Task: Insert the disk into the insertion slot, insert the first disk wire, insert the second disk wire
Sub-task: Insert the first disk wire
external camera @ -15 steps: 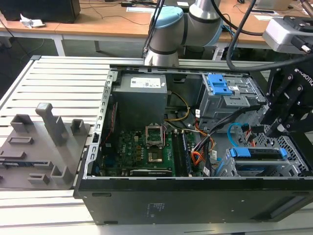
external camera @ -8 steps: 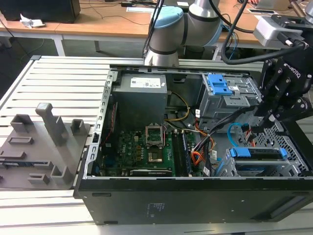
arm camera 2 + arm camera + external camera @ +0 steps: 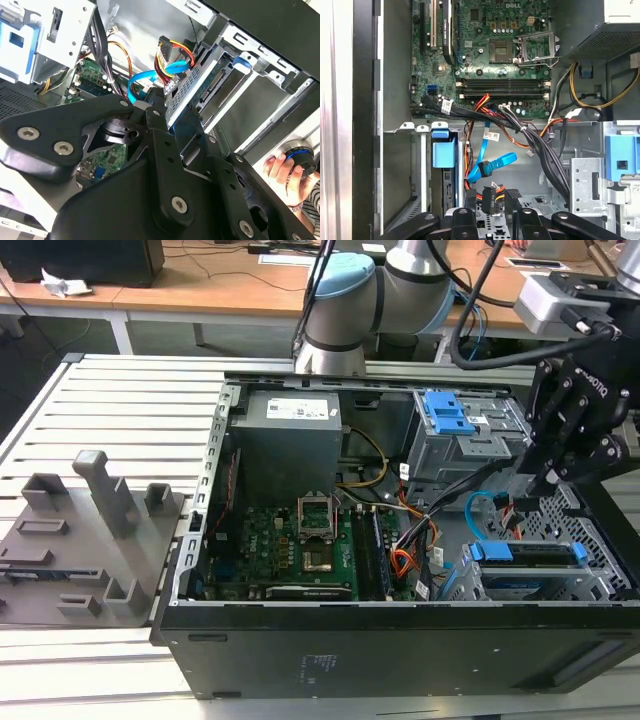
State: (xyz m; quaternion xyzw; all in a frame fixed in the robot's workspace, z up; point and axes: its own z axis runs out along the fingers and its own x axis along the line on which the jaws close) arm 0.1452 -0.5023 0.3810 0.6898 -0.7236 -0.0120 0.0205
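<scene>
A: Where is the silver hard drive in the bright blue plastic frame (image 3: 528,554) sitting?
B: In the low perforated silver metal cage (image 3: 603,540); the black pincer (image 3: 492,199) is hovering, fingers apart, near the orange-red-black lead bundle (image 3: 488,191).

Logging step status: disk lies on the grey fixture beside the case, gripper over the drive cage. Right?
No. In the exterior view the disk sits in the insertion slot inside the case, not on the grey fixture. The gripper is beside that cage.

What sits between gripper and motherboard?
In the first wrist view: the first disk wire, the looped light blue second disk wire, then a black cable bundle.
</scene>
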